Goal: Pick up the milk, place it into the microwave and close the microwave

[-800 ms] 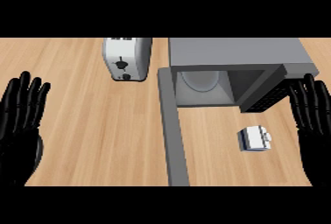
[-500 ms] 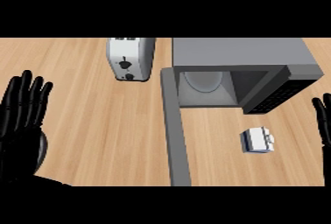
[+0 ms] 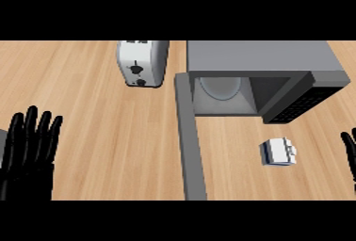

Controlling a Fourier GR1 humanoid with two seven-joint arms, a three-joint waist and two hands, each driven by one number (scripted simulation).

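A small white milk carton point(image 3: 279, 151) stood at lower right, near the open microwave point(image 3: 259, 70). A toaster point(image 3: 141, 62) sat upper centre. An open left hand point(image 3: 29, 150) rested lower left.

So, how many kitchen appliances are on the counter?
2: the toaster at the upper middle, and the microwave to its right, door open. None seem hidden.

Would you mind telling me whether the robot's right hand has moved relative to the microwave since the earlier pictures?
Yes. The right robot hand has drawn back toward the view's lower right edge, away from the microwave; it was beside the microwave's front earlier and now shows right of the milk.
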